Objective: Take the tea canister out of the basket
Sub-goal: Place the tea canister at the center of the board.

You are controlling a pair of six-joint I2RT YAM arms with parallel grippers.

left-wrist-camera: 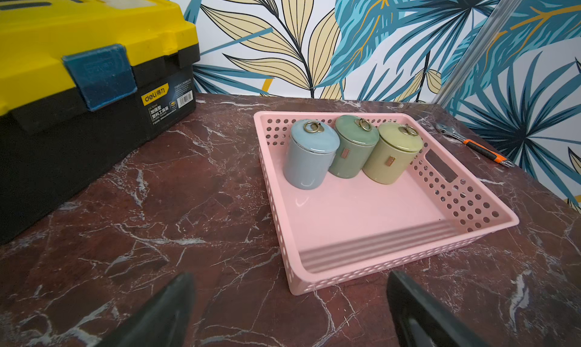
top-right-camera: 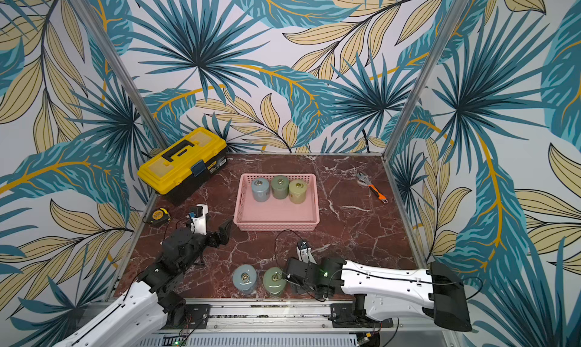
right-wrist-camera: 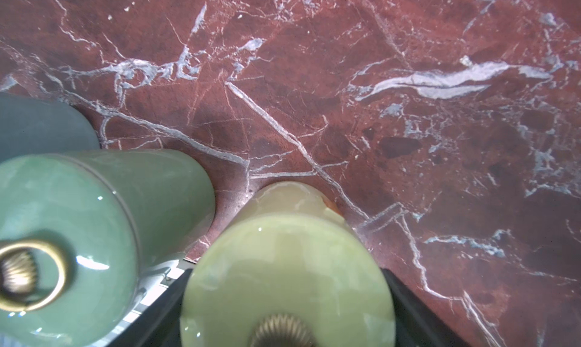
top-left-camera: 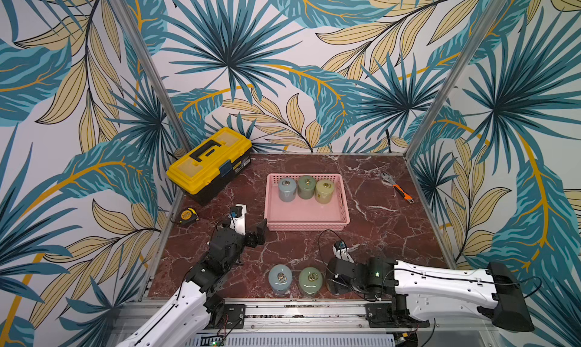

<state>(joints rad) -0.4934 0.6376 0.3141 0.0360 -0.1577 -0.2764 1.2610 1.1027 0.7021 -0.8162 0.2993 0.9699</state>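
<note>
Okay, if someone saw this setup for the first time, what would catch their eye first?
The pink basket in the middle of the table, with three pastel canisters lined along its far wall. Then the yellow toolbox in the far left corner, and the right gripper clasping a yellow-green canister at the near edge.

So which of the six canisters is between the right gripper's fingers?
The yellow-green canister standing on the table beside the green one. The right gripper flanks its lid; the other yellow-green canister is in the pink basket.
</note>
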